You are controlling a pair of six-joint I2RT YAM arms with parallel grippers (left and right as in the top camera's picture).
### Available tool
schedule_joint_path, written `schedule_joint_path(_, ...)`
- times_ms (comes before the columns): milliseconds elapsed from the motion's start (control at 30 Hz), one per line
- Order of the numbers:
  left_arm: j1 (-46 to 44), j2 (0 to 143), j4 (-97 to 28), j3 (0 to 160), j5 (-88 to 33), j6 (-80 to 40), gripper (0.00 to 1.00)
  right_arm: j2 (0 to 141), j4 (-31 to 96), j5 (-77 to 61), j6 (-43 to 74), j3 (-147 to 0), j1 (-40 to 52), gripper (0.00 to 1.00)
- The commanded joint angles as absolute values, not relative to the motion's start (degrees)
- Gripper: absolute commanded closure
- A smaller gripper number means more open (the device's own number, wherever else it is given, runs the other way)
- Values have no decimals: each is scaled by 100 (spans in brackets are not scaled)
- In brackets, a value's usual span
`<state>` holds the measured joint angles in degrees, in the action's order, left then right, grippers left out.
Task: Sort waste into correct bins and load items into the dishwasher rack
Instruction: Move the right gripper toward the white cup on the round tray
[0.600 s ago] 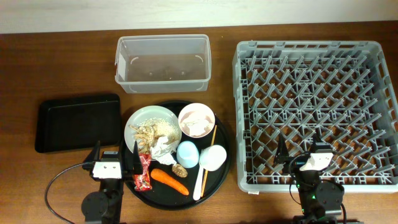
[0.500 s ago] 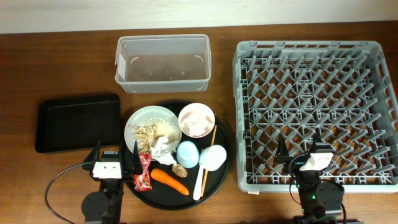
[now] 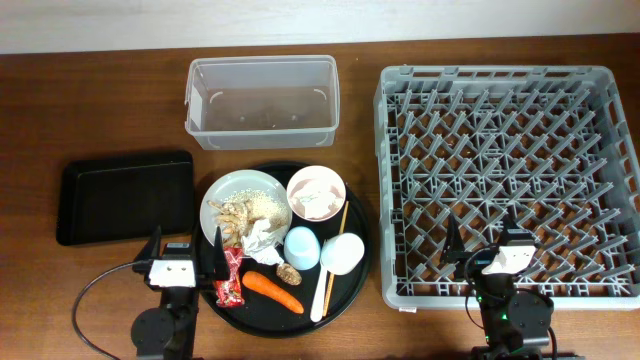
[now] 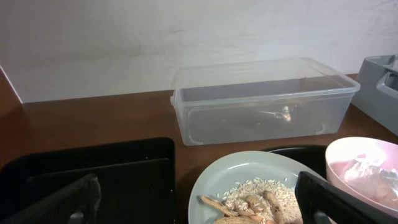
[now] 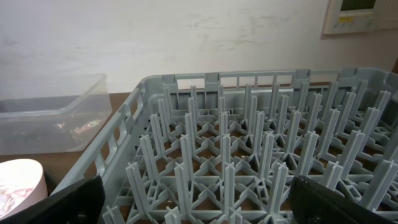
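Observation:
The round black tray [image 3: 355,285] holds a pale plate [image 3: 218,195] of rice and beige scraps [image 3: 245,208], a pinkish bowl [image 3: 316,192], a crumpled tissue [image 3: 262,240], a blue cup [image 3: 301,247], a white cup [image 3: 342,252], a white fork [image 3: 321,292], a carrot [image 3: 272,290], a brown lump [image 3: 289,273] and a red wrapper [image 3: 230,280]. My left gripper [image 3: 184,250] is open and empty at the tray's left edge, before the plate [image 4: 249,171]. My right gripper [image 3: 482,238] is open and empty over the grey rack's [image 3: 505,85] front edge.
The clear tub [image 3: 262,100] stands at the back, also in the left wrist view [image 4: 264,99]. The shallow black tray [image 3: 122,195] lies at the left. A thin wooden stick [image 3: 341,222] lies beside the bowl. The rack's pegs [image 5: 224,149] fill the right wrist view.

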<state>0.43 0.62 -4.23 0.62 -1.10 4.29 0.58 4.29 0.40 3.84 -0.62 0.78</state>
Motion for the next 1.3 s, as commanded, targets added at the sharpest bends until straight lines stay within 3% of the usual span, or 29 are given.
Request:
schedule_joint_path(0, 25, 34, -458, 49, -213, 395, 1, 25, 464, 69, 342, -32, 73, 2)
schedule_joint_path(533, 27, 34, -436, 49, -215, 392, 1, 25, 425, -351, 543, -32, 73, 2)
schedule_joint_path(767, 25, 40, -1028, 336, -270, -454, 1, 484, 1041, -893, 932, -683, 73, 2)
schedule_joint_path(967, 25, 856, -2552, 1653, -434, -561, 1, 2554, 2246, -1166, 930, -2661, 73, 2)
schedule_joint_path(1167, 25, 2910, -4117, 3472, -541, -561, 1, 4943, 5221, -1214, 934, -5697, 73, 2)
schedule_joint_path(1267, 25, 3701, -4984, 4226, -628, -558, 1, 5555, 5601, -2038, 395, -6460, 82, 2)
